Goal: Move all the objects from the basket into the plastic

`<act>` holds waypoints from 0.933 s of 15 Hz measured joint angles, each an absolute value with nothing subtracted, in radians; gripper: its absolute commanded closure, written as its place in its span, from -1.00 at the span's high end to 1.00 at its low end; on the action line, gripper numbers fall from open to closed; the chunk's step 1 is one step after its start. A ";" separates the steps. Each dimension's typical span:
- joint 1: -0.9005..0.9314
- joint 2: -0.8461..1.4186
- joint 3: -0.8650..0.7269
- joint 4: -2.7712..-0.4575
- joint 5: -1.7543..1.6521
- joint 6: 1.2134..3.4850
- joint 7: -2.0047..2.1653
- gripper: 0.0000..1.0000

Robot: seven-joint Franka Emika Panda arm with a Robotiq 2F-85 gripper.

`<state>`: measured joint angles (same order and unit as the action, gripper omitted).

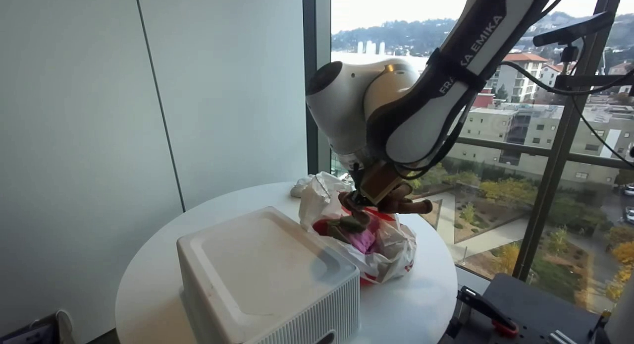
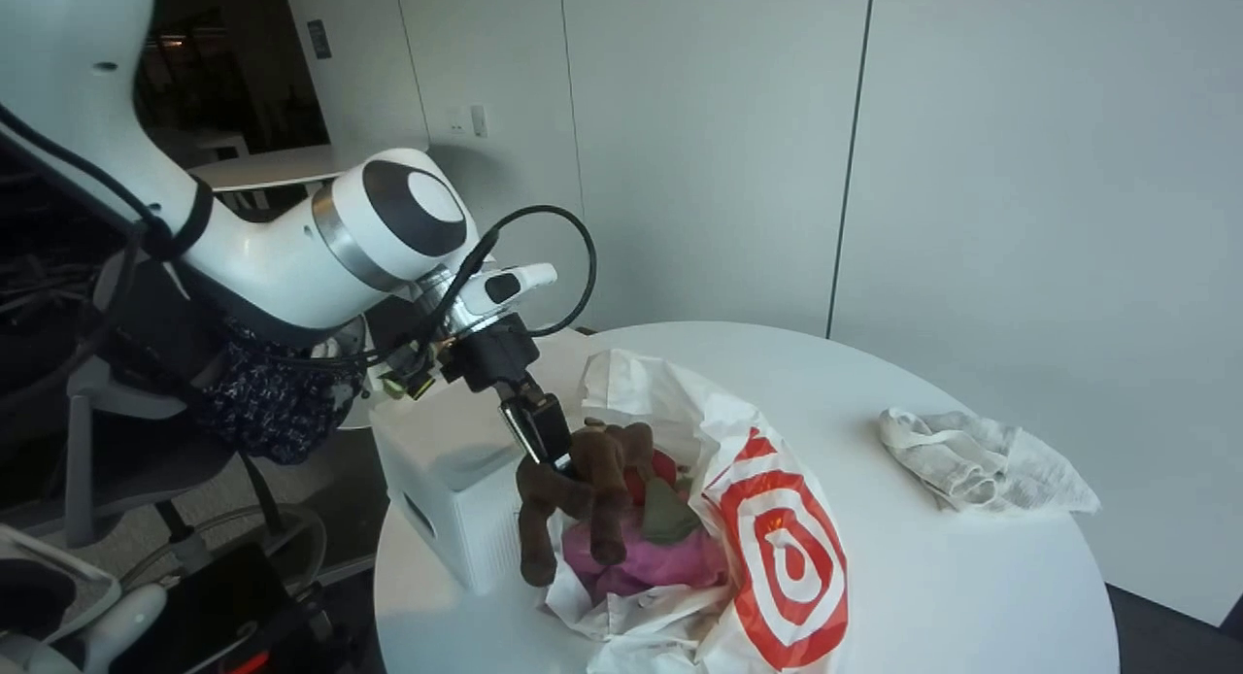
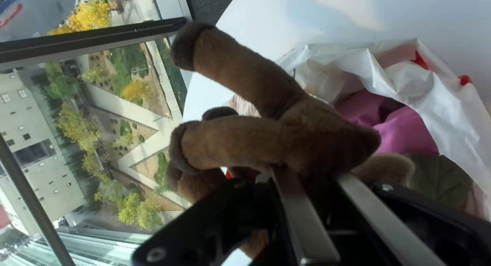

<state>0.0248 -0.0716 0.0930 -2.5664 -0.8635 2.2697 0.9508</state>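
The basket, a white ribbed box (image 1: 277,264), stands on the table with a flat, bare face upward in both exterior views. Beside it lies the plastic, a crumpled white bag (image 2: 699,412) with a red ring print, its mouth spread. Inside the bag are a pink cloth (image 2: 655,562), a green piece (image 2: 668,514) and a red bit (image 1: 321,227). A brown plush toy (image 2: 604,460) with dangling limbs is pinched in my gripper (image 3: 305,176), over the bag's mouth. One limb reaches past the bag's edge in an exterior view. The toy covers the fingertips in the wrist view.
A round white table (image 2: 952,577) carries everything. A crumpled whitish cloth (image 2: 981,460) lies on it beyond the bag. Tall windows and a camera on a stand (image 1: 574,31) flank the arm. A dark platform (image 1: 540,304) sits beside the table.
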 measured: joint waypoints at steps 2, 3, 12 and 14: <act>0.021 0.013 0.080 -2.541 -0.927 2.339 0.982 -0.90; 0.021 0.051 0.071 -2.520 -0.963 2.364 1.008 -0.90; 0.012 0.314 -0.016 -2.305 -1.145 2.554 1.370 -0.90; 0.012 0.360 -0.027 -2.276 -1.149 2.607 1.445 -0.90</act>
<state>0.0117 0.3600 -0.0273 -2.2758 -1.1486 2.6071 1.4451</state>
